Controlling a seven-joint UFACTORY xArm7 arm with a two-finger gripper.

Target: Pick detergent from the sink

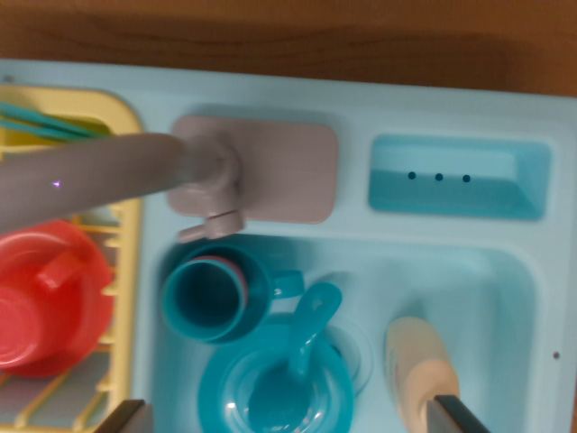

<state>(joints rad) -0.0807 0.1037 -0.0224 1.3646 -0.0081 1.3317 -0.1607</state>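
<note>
Tool (pixel 288 417) fingertips at bottom edge, spread wide, empty, above light-blue sink (pixel 514 298). Beige detergent bottle (pixel 417 372) lies in sink beside right fingertip. Teal cup (pixel 216 293), bowl with spoon (pixel 275 388) crowd wrist view's left; faucet (pixel 135 171) overhangs.

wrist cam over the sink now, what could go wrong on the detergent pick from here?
1. The detergent bottle lies near one end effector fingertip, not centred in the end effector; descending straight may land a finger on it.
2. The blue bowl with its spoon sits close beside the bottle and could get knocked.
</note>
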